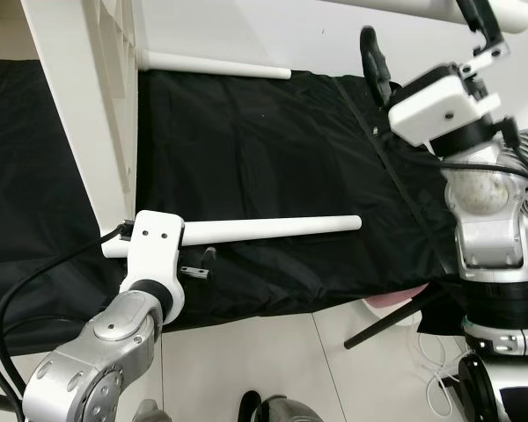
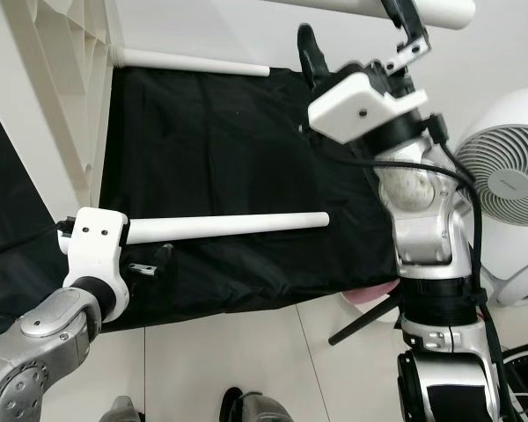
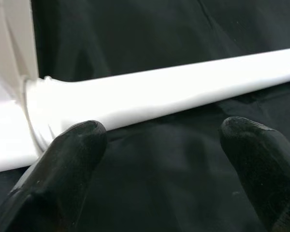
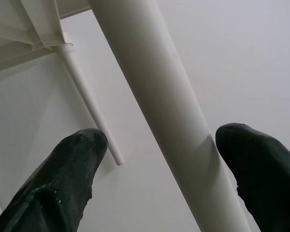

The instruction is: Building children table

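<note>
tabletop: we saw the white tabletop [image 1: 79, 105] standing on edge on the black cloth [image 1: 264, 158], three white legs running out from it.
lower leg: the lower leg [image 1: 273, 227] lay along the cloth, its base end at the tabletop.
middle leg: the middle leg [image 1: 216, 64] sat further back from the tabletop's near end, over the cloth's far edge.
upper leg: the upper leg [image 2: 440, 10] was the highest off the tabletop.
left gripper: the left gripper [image 3: 162, 140] hovered just beside the lower leg near the tabletop, fingers [image 3: 72, 150] spread wide, holding nothing.
right gripper: the right gripper [image 4: 159, 145] was raised at the upper leg, fingers [image 4: 77, 154] apart either side of it; we couldn't tell contact.
fan: a white fan [image 2: 510, 185] stood well away from the tabletop, beyond the right arm.
</note>
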Controlling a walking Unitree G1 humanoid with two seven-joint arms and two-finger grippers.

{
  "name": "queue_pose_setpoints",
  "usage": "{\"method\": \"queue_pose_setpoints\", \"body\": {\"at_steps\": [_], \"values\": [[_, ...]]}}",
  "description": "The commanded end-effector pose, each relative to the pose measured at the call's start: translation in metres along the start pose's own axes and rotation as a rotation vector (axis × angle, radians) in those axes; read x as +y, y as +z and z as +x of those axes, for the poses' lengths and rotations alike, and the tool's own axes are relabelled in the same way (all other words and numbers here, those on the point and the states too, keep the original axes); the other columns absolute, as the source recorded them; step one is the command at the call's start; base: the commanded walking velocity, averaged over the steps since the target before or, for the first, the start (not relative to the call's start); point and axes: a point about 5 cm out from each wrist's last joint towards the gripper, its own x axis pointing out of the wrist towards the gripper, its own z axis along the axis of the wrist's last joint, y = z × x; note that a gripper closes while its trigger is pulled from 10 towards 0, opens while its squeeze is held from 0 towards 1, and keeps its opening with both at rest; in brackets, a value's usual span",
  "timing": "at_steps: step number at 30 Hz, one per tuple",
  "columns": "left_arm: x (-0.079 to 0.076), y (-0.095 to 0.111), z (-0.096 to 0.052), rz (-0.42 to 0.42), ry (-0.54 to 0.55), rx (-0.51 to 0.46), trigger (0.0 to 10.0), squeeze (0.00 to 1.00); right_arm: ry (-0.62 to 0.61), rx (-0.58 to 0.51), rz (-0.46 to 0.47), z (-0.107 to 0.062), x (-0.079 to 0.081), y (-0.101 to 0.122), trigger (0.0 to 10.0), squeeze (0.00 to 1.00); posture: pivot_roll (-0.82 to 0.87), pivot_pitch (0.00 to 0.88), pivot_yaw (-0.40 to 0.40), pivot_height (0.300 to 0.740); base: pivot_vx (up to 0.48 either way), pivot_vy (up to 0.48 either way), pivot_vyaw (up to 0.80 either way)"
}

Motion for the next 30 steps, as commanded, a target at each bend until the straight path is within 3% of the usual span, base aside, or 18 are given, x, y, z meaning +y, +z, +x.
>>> {"method": "queue_pose_setpoints", "body": {"at_steps": [1,7,20,26,30], "values": [[-0.009,-0.003,0.0,0.006,-0.146,0.01,10.0,0.2,-0.023,-0.002,-0.003,-0.003,-0.003,0.003,10.0,0.0,0.05,0.108,-0.096,0.74,0.0,0.0,0.0],[-0.007,-0.008,0.005,0.035,-0.155,0.015,10.0,0.19,0.024,0.054,0.025,-0.018,0.013,0.003,10.0,0.0,0.05,0.11,-0.089,0.74,0.0,0.0,0.0],[-0.008,-0.027,0.017,-0.042,-0.155,0.077,10.0,0.22,0.011,0.066,0.001,-0.017,0.011,0.003,10.0,0.0,0.04,0.103,-0.091,0.74,0.0,0.0,0.0],[-0.005,-0.033,0.026,-0.03,-0.136,0.083,10.0,0.22,0.008,0.058,-0.006,-0.015,0.01,0.004,10.0,0.0,0.04,0.1,-0.091,0.74,0.0,0.0,0.0],[-0.007,-0.029,0.032,-0.105,-0.142,0.071,10.0,0.22,0.003,0.053,-0.015,-0.013,0.008,0.004,10.0,0.0,0.03,0.1,-0.087,0.74,0.0,0.0,0.0]]}}
